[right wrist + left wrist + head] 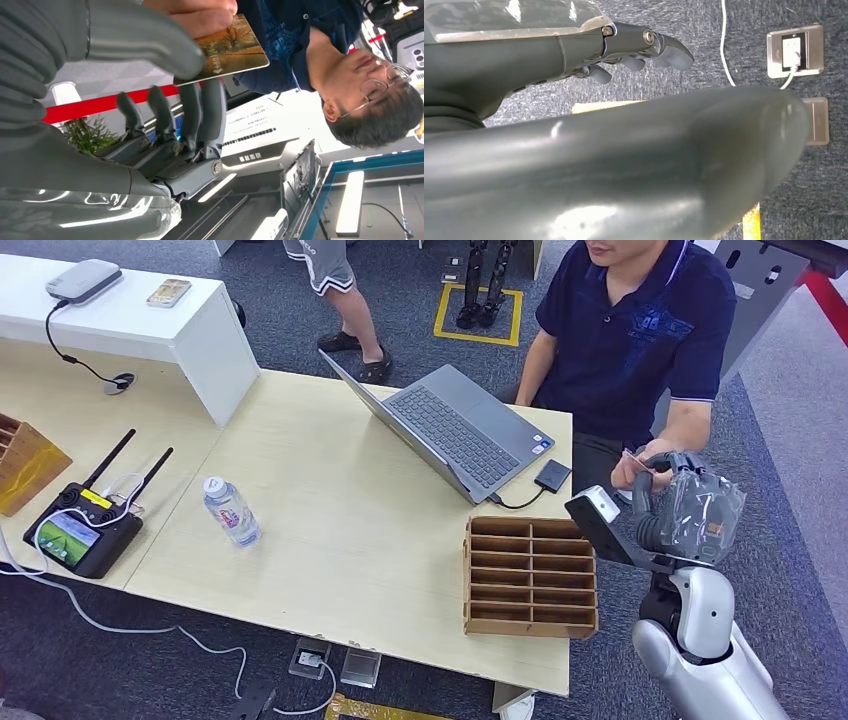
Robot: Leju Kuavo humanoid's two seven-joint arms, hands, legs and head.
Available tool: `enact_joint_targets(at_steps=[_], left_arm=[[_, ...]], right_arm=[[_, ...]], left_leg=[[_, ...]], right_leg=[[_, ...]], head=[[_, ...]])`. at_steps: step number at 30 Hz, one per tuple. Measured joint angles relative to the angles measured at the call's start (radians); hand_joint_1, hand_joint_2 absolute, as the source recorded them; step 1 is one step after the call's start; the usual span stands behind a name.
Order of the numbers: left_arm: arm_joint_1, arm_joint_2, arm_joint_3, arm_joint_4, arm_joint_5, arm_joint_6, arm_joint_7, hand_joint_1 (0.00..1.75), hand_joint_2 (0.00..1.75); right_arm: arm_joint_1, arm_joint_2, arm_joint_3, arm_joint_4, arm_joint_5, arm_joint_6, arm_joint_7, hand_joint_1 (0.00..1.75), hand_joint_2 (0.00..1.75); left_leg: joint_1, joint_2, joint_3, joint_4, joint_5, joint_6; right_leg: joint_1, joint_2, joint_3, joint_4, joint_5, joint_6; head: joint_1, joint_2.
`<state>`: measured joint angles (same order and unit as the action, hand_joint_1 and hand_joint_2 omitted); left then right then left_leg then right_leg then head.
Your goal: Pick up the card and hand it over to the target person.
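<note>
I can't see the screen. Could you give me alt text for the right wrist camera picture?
The robot's right hand holds a card between thumb and fingers while a person's hand grips the same card. The person in a dark blue shirt is close behind.

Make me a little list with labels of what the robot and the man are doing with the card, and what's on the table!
Card: card pinched between the right hand's thumb and fingers
Right hand: right hand raised beside the desk's end, holding the card out
Person: person's hand has its fingers on the card too
Left hand: left hand holds nothing, fingers apart, above carpet
Handover: in progress, both hold the card
On desk: open laptop, water bottle, wooden slotted organizer, remote controller
</note>
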<state>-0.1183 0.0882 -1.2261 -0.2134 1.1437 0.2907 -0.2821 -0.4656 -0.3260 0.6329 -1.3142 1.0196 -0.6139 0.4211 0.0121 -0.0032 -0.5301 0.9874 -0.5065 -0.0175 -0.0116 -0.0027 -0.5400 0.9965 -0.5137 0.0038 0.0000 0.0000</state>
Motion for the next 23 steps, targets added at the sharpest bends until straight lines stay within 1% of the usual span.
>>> enact_joint_targets(at_steps=[1, 3, 5, 6, 7, 8, 11, 16, 19, 23], left_arm=[[0.001, -0.001, 0.008, 0.001, 0.008, 0.001, 0.002, 0.00, 0.00], [0.002, -0.003, 0.021, 0.003, 0.020, 0.008, 0.009, 0.00, 0.00], [0.003, -0.003, 0.036, 0.004, 0.033, 0.015, 0.012, 0.00, 0.00], [0.003, -0.003, 0.040, 0.004, 0.037, 0.017, 0.013, 0.00, 0.00], [0.004, -0.002, 0.046, 0.004, 0.043, 0.023, 0.017, 0.00, 0.00], [0.004, -0.002, 0.049, 0.004, 0.046, 0.027, 0.022, 0.00, 0.00], [0.004, 0.000, 0.055, 0.002, 0.054, 0.036, 0.033, 0.00, 0.00], [0.004, 0.000, 0.061, 0.001, 0.062, 0.045, 0.041, 0.00, 0.00], [0.004, 0.001, 0.065, 0.001, 0.066, 0.049, 0.045, 0.00, 0.00], [0.004, 0.001, 0.065, 0.001, 0.067, 0.049, 0.044, 0.00, 0.00]], right_arm=[[0.007, 0.002, -0.004, -0.016, -0.039, -0.001, -0.011, 0.00, 1.75], [0.018, 0.008, -0.011, -0.052, -0.174, 0.005, -0.055, 0.00, 1.75], [0.040, 0.017, -0.025, -0.110, -0.402, 0.037, -0.131, 0.00, 1.75], [0.052, 0.014, -0.031, -0.140, -0.487, 0.054, -0.155, 0.00, 1.75], [0.074, 0.005, -0.040, -0.187, -0.601, 0.080, -0.173, 0.00, 1.75], [0.096, -0.011, -0.044, -0.228, -0.663, 0.098, -0.172, 0.00, 1.75], [0.159, -0.056, -0.064, -0.323, -0.771, 0.122, -0.150, 0.00, 1.75], [0.281, -0.095, -0.123, -0.409, -0.931, 0.132, -0.153, 0.00, 1.75], [0.348, -0.099, -0.153, -0.437, -1.006, 0.138, -0.179, 0.00, 1.75], [0.386, -0.099, -0.163, -0.447, -1.044, 0.150, -0.217, 0.00, 1.75]], left_leg=[[0.000, 0.000, 0.000, 0.000, 0.000, 0.000], [0.000, -0.001, 0.000, 0.001, 0.000, 0.000], [0.000, -0.001, -0.001, 0.001, -0.001, 0.000], [0.000, -0.001, -0.001, 0.001, -0.001, 0.000], [0.000, -0.001, -0.001, 0.001, -0.001, 0.000], [0.000, -0.001, -0.001, 0.002, -0.001, 0.000], [0.000, -0.004, -0.002, 0.002, -0.001, 0.000], [0.000, -0.005, -0.002, 0.002, -0.001, 0.000], [0.000, -0.007, -0.002, 0.002, -0.001, 0.000], [0.000, -0.006, -0.002, 0.002, -0.001, 0.000]], right_leg=[[0.000, 0.000, 0.000, 0.000, 0.000, 0.000], [0.000, -0.001, 0.000, 0.001, -0.001, 0.000], [0.000, -0.001, -0.001, 0.001, -0.001, 0.000], [0.000, -0.001, -0.001, 0.001, -0.001, 0.000], [0.000, -0.001, -0.001, 0.002, -0.001, 0.000], [0.000, -0.001, -0.001, 0.002, -0.001, 0.000], [0.000, -0.004, -0.001, 0.002, -0.002, 0.000], [0.000, -0.005, 0.000, 0.002, -0.003, 0.001], [0.000, -0.006, 0.000, 0.001, -0.003, 0.001], [0.000, -0.006, 0.000, 0.001, -0.002, 0.000]], head=[[0.000, 0.000], [0.000, 0.000], [0.000, 0.000], [0.000, 0.000], [0.000, 0.000], [0.000, 0.000], [0.000, 0.000], [0.000, 0.000], [0.000, 0.000], [0.000, 0.000]])
